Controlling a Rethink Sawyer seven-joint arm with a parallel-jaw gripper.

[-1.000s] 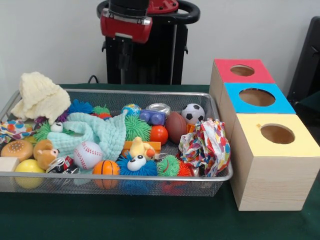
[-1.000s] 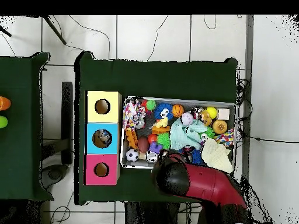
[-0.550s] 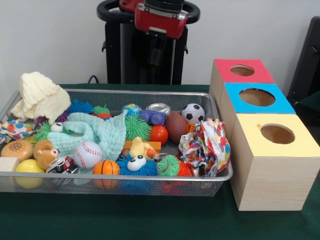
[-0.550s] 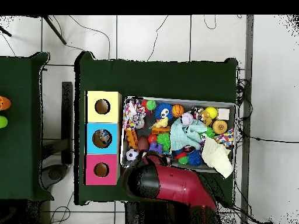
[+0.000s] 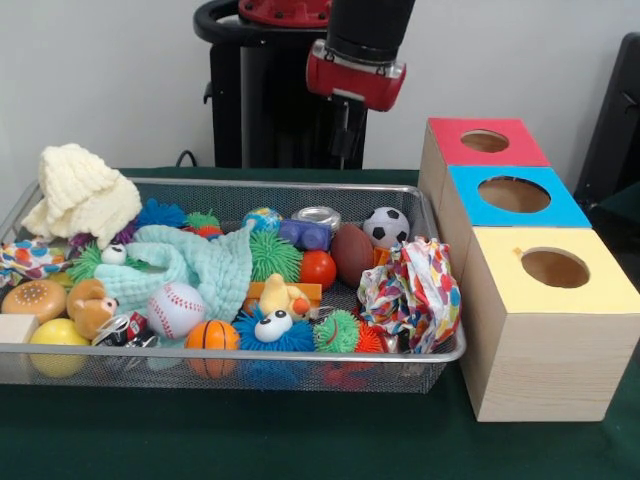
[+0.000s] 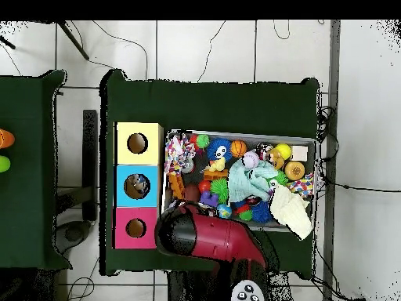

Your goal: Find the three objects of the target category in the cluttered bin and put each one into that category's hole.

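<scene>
The gripper [image 5: 347, 140] hangs above the bin [image 5: 430, 215], near the soccer ball [image 5: 386, 226]; I cannot tell its state. Maybe go down slowly, straight onto one ball.

The bin [image 5: 440, 352] is silvery wire mesh with a smooth metal rim. Inside, a mint cloth [image 5: 190, 268] looks soft and waffled, the cream one [image 5: 82, 192] nubbly like knit, and the patterned fabric [image 5: 412, 290] crumpled and thin. The baseball [image 5: 176, 308] and soccer ball [image 5: 386, 227] shine like smooth plastic or vinyl; the spiky balls [image 5: 274, 256] look rubbery. The boxes [image 5: 540, 330] are pale wood-grain with matt coloured tops. A dark green matt cloth covers the bench [image 5: 300, 440]. The arm's red shell [image 6: 211, 237] is glossy.
</scene>
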